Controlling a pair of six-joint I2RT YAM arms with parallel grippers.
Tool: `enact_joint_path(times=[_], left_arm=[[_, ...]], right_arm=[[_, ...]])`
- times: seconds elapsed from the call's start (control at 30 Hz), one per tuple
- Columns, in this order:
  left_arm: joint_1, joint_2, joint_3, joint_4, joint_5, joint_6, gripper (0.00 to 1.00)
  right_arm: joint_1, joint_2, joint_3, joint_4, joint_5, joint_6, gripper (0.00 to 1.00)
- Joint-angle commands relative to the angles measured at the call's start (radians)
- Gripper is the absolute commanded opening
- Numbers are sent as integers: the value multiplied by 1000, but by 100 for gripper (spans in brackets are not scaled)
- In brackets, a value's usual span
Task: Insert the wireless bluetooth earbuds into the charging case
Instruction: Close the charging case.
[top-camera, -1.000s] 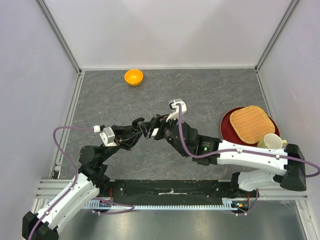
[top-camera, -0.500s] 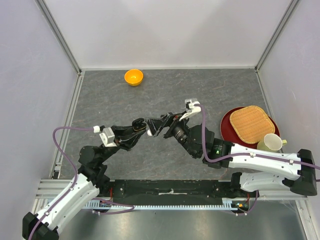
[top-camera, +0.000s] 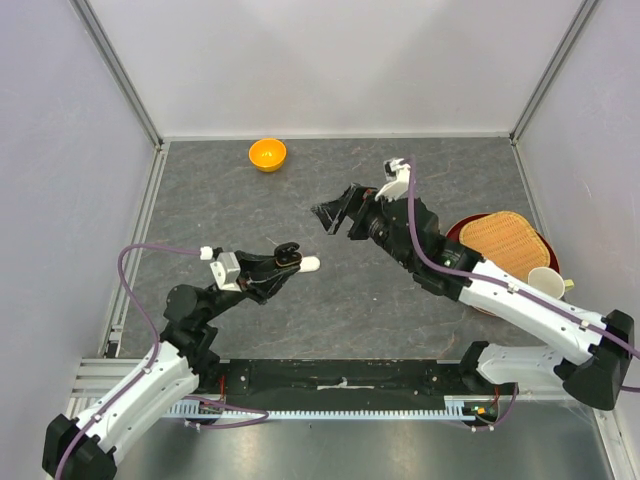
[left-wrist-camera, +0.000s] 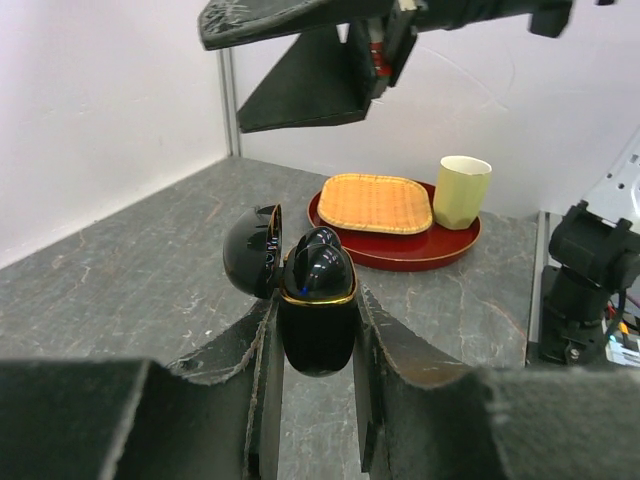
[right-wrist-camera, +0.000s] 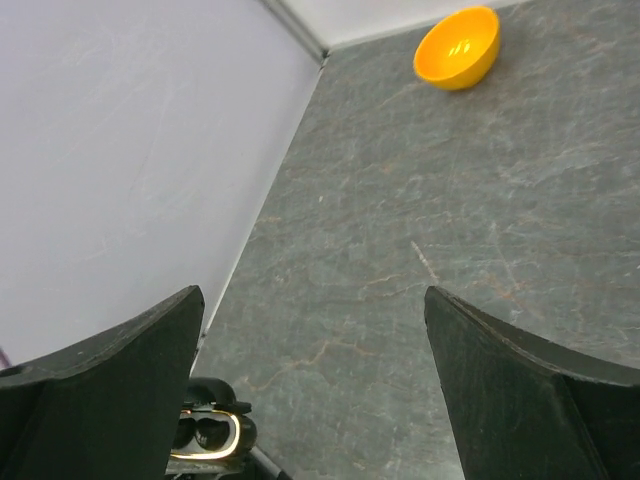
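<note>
Right hand (top-camera: 335, 213) withdrew, released | left hand (left-wrist-camera: 316, 335) grasping glossy black charging case (left-wrist-camera: 318, 285), lid open

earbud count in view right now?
2 black earbuds, side by side in the open charging case that the left gripper holds. Any others may be hidden.

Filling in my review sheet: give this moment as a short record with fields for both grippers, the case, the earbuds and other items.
Left gripper: shut on the charging case, held upright
Case lid: open, swung to one side
Earbuds: a black earbud sits in the case; no white ones seen
Right gripper: open, empty, raised
Other items: orange bowl at the far edge; red tray with woven mat and cup
</note>
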Motion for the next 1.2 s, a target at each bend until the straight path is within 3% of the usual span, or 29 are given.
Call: enact_joint_path(times=[0.0,0.43,0.83,1.17], left_arm=[[-1,10,43,49,66,-30,2],[-1,54,63,67,158,-44,2],[-1,126,100,110,172,-56,2],[-1,162,98,121,131,-71,2]], right_arm=[[-65,40,72,-29,-296,58,98],[-80,122,74,0,-481,75,98],[-80,179,57,-32,-541,64,98],[-80,124,-32,-32,-560,52,98]])
